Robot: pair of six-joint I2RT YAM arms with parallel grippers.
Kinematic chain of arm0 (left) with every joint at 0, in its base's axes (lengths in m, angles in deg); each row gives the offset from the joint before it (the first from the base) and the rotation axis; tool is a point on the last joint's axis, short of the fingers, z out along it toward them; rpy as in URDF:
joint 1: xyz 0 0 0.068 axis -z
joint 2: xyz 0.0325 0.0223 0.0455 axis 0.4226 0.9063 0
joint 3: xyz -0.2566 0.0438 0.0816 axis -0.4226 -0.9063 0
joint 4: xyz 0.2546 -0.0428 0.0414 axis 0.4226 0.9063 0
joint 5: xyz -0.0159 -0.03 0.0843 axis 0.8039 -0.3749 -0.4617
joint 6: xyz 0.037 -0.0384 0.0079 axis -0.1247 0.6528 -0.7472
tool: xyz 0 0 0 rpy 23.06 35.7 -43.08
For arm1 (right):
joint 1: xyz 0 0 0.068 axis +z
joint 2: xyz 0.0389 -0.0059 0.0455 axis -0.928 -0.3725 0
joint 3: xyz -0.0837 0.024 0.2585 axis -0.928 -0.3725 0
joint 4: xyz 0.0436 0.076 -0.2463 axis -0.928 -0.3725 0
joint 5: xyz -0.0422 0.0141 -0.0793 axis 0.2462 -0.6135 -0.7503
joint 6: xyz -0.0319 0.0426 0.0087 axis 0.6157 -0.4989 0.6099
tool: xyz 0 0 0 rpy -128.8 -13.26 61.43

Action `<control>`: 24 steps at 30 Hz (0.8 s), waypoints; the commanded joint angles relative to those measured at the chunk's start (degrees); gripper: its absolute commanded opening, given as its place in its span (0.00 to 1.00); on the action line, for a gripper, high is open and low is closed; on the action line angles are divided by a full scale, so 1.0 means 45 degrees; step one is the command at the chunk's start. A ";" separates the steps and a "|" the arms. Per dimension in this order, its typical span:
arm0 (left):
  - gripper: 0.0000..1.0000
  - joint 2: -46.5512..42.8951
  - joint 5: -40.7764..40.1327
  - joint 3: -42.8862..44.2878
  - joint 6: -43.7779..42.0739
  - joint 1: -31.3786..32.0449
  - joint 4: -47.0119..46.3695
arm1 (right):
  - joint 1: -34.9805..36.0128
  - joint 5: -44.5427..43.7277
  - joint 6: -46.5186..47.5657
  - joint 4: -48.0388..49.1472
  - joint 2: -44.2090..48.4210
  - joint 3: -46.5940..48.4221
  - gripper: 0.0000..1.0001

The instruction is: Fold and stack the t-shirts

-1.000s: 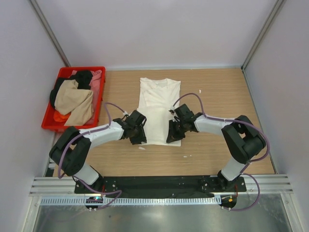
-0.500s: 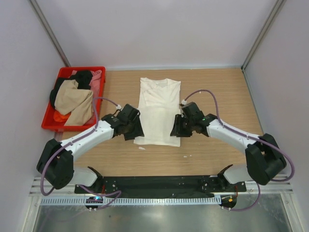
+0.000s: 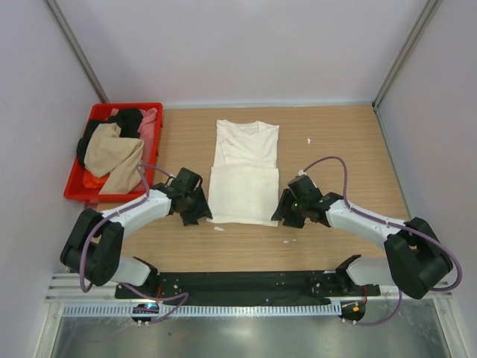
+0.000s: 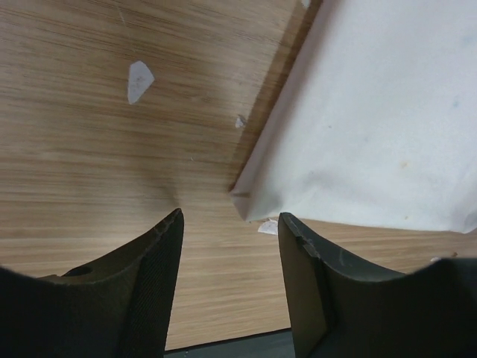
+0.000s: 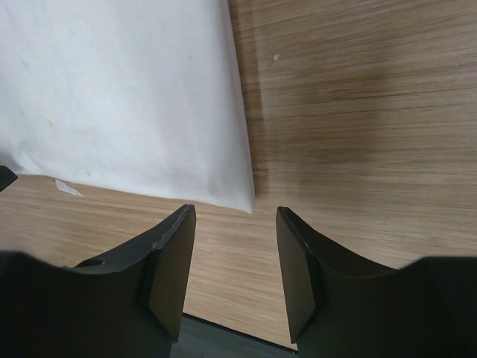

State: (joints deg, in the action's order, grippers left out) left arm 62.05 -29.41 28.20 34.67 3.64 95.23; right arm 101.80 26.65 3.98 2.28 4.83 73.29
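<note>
Released and drawn back within the last second: left gripper (image 3: 198, 216) just off the near-left corner of the folded cream cloth t-shirt (image 3: 244, 175), right gripper (image 3: 285, 215) just off its near-right corner, both with jaws parted and empty. Lies flat on the wooden worktop (image 3: 343, 149), lower half doubled, so probably ready for another fold or for stacking. Counted: one laid-out shirt, two grippers, one red plastic crate (image 3: 128, 107) far-left of it, heaped with tan, black, pink and orange garments (image 3: 113, 155).

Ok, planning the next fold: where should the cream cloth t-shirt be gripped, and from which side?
Likely both near corners of the cream cloth t-shirt, one per arm, from the outer sides. It lies flat, so only edges offer a pinch; the open left end effector and right end effector flank those corners.
</note>
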 commanded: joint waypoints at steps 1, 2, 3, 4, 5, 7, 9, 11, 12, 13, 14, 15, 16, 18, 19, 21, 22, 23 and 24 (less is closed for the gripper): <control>0.54 0.0568 0.0265 -0.0265 -0.0107 -0.0310 -0.0886 | -0.0002 -0.0393 -0.0764 0.0881 0.0336 -0.0369 0.54; 0.53 0.0648 0.0188 -0.0266 -0.0107 -0.0330 -0.0945 | -0.0002 -0.0393 -0.0823 0.1114 0.0259 -0.0487 0.53; 0.49 0.0764 0.0187 -0.0266 -0.0088 -0.0330 -0.0965 | -0.0002 -0.0413 -0.0901 0.1213 0.0258 -0.0681 0.54; 0.48 0.0978 0.0187 -0.0246 -0.0126 -0.0330 -0.0984 | -0.0002 -0.0413 -0.0921 0.1330 0.0219 -0.0799 0.53; 0.46 0.1096 0.0168 -0.0227 -0.0127 -0.0330 -0.0985 | -0.0002 -0.0451 -0.0979 0.1583 0.0199 -0.0878 0.54; 0.42 0.1389 0.0128 -0.0207 -0.0127 -0.0330 -0.0985 | -0.0002 -0.0452 -0.1135 0.1857 0.0063 -0.1190 0.54; 0.37 0.1527 0.0128 -0.0207 -0.0107 -0.0349 -0.1043 | -0.0002 -0.0433 -0.1214 0.2170 -0.0093 -0.1385 0.52; 0.32 0.1624 0.0167 -0.0246 -0.0107 -0.0330 -0.1082 | -0.0002 -0.0432 -0.1273 0.2288 -0.0172 -0.1445 0.50; 0.28 0.1625 0.0187 -0.0227 -0.0107 -0.0330 -0.1082 | -0.0002 -0.0471 -0.1273 0.2269 -0.0153 -0.1484 0.48; 0.27 0.1567 0.0226 -0.0265 -0.0088 -0.0330 -0.1082 | -0.0002 -0.0491 -0.1273 0.2288 -0.0094 -0.1542 0.47; 0.25 0.1489 0.0226 -0.0324 -0.0068 -0.0330 -0.1063 | -0.0002 -0.0530 -0.1273 0.2288 -0.0055 -0.1562 0.45; 0.22 0.1430 0.0226 -0.0324 -0.0068 -0.0330 -0.1024 | -0.0002 -0.0549 -0.1292 0.2250 -0.0035 -0.1582 0.42; 0.21 0.1372 0.0149 -0.0363 -0.0049 -0.0330 -0.0985 | -0.0002 -0.0588 -0.1292 0.2249 0.0003 -0.1582 0.41; 0.17 0.1196 0.0051 -0.0363 -0.0010 -0.0330 -0.0848 | -0.0002 -0.0589 -0.1273 0.2249 0.0023 -0.1582 0.36; 0.16 0.1157 0.0011 -0.0344 -0.0029 -0.0330 -0.0790 | -0.0002 -0.0569 -0.1253 0.2249 0.0004 -0.1582 0.34; 0.11 0.1136 0.0030 -0.0305 -0.0010 -0.0330 -0.0770 | -0.0002 -0.0550 -0.1195 0.2288 -0.0055 -0.1562 0.26; 0.09 0.1117 0.0069 -0.0285 -0.0029 -0.0330 -0.0770 | -0.0002 -0.0550 -0.1175 0.2327 -0.0074 -0.1582 0.23; 0.06 0.1136 0.0224 -0.0285 -0.0029 -0.0330 -0.0866 | -0.0002 -0.0511 -0.1136 0.2385 -0.0113 -0.1582 0.20; 0.00 0.1117 0.0303 -0.0285 -0.0048 -0.0330 -0.0925 | -0.0002 -0.0510 -0.1039 0.2386 -0.0133 -0.1582 0.12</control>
State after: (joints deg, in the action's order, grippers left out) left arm 67.02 -26.96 28.07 35.02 2.24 90.49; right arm 101.76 25.73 -1.22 11.64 4.77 66.40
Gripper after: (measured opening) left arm 0.033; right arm 0.158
